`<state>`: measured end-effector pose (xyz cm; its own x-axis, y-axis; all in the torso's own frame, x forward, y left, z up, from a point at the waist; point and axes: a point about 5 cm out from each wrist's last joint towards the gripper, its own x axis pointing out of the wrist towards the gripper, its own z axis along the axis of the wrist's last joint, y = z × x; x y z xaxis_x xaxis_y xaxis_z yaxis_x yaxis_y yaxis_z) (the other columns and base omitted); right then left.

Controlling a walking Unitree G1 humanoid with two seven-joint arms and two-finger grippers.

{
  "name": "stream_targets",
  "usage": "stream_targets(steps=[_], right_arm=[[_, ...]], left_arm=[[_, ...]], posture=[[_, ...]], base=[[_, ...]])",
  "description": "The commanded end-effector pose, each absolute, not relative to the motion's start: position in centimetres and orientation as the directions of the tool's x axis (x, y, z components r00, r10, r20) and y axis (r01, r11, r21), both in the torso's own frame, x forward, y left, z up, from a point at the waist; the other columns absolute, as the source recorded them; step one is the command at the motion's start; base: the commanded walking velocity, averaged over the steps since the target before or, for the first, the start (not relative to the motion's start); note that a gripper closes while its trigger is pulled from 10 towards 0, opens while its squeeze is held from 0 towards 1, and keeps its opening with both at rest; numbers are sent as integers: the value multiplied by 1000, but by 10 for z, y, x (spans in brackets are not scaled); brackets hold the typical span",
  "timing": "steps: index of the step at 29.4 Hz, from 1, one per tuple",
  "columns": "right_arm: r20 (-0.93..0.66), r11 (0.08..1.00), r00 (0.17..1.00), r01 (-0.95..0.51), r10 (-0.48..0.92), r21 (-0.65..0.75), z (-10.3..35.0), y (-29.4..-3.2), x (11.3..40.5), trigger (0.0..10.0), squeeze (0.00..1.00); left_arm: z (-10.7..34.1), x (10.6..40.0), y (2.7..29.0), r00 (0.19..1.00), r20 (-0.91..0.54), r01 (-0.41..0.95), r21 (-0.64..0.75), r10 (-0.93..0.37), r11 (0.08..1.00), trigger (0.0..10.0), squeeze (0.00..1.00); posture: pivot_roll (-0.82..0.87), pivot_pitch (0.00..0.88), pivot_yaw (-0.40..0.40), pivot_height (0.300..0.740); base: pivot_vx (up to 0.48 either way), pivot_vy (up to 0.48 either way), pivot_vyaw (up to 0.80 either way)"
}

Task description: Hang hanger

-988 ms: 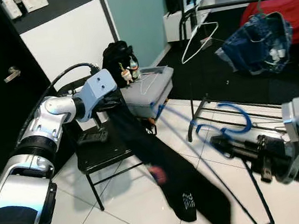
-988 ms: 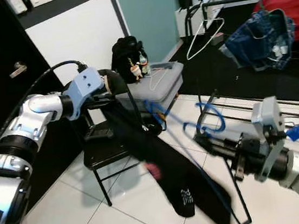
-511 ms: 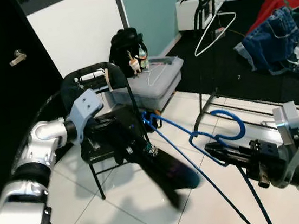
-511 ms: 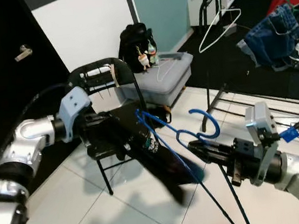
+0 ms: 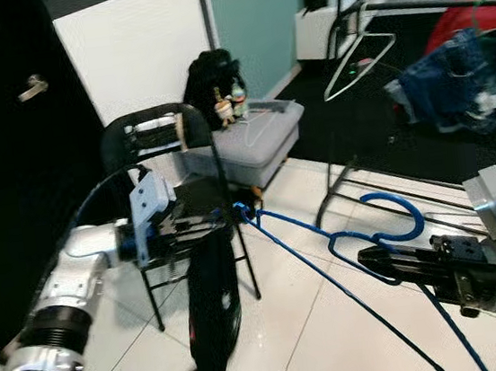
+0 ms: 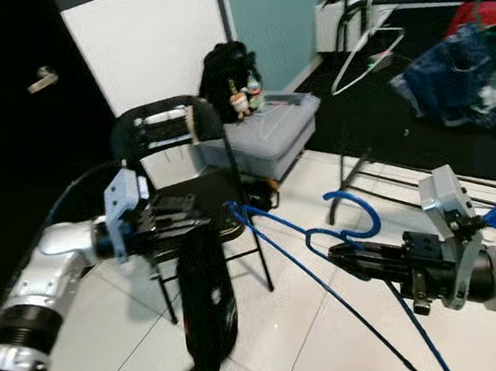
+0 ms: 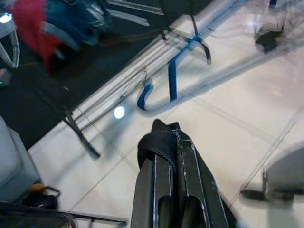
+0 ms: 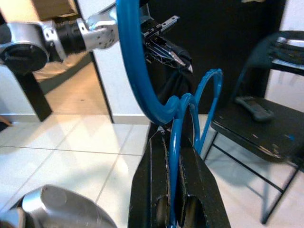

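The right claw (image 5: 372, 260) is clenched on the neck of the blue hanger (image 5: 327, 241), just below its hook, which curls up above the fingers; the right wrist view shows the blue wire pinched between them. The hanger's far shoulder reaches across toward the left claw (image 5: 224, 214), which grips a black garment (image 5: 211, 308) with its fingers closed on the bunched cloth (the left wrist view shows a fold of it wedged at the tips). The garment hangs straight down from that claw toward the tiled floor (image 5: 301, 324), beside the black chair (image 5: 165, 132), and its lower end is blurred. The hanger's shoulder tip is clear of the gripped cloth; it is not yet inside the garment.

So the task looks roughly midway. Both pieces are in hand and brought near each other, but the garment is not seated over either shoulder, and the hanger is well apart from the rack (image 5: 425, 6), where a white hanger (image 5: 355, 64) and denim (image 5: 452, 79) already hang. What remains, by my judgement, is threading both shoulders, releasing the cloth, then carrying the hook to the rail.
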<state>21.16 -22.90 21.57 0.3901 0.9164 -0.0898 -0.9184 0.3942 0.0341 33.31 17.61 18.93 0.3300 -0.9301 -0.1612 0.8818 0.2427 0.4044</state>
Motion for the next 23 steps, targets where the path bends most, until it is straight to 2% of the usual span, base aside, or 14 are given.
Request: stream_targets(steps=[1, 3, 9, 15, 19, 20, 23], right_arm=[[-100, 377, 372, -925, 923, 42, 216, -230, 210, 10000, 0], [-100, 377, 372, -925, 923, 42, 216, -230, 210, 10000, 0], [-127, 353, 346, -935, 930, 42, 219, -233, 206, 10000, 0], [-140, 340, 332, -939, 933, 41, 221, -234, 205, 10000, 0], [-155, 318, 307, -947, 939, 46, 222, -235, 203, 10000, 0], [-155, 318, 307, -947, 939, 46, 222, -235, 203, 10000, 0], [-167, 299, 286, -953, 943, 57, 221, -235, 202, 10000, 0]], left_arm=[[197, 333, 176, 323, -221, 857, 480, -920, 186, 10000, 0], [197, 333, 176, 323, -221, 857, 480, -920, 186, 10000, 0], [208, 335, 181, 386, -339, 772, 628, -858, 98, 10000, 0], [210, 337, 182, 416, -347, 745, 660, -841, 96, 10000, 0], [217, 344, 188, 514, -342, 680, 722, -787, 131, 10000, 0], [217, 344, 188, 514, -342, 680, 722, -787, 131, 10000, 0], [220, 346, 196, 566, -381, 635, 767, -732, 93, 10000, 0]], posture=[[-124, 0, 70, 736], [-124, 0, 70, 736], [-137, 0, 73, 736], [-141, 0, 74, 736], [-143, 0, 71, 736], [-143, 0, 71, 736], [-141, 0, 65, 736]], base=[[0, 0, -800], [0, 0, -800], [0, 0, -658], [0, 0, -567], [0, 0, 0], [0, 0, 0], [0, 0, 0]])
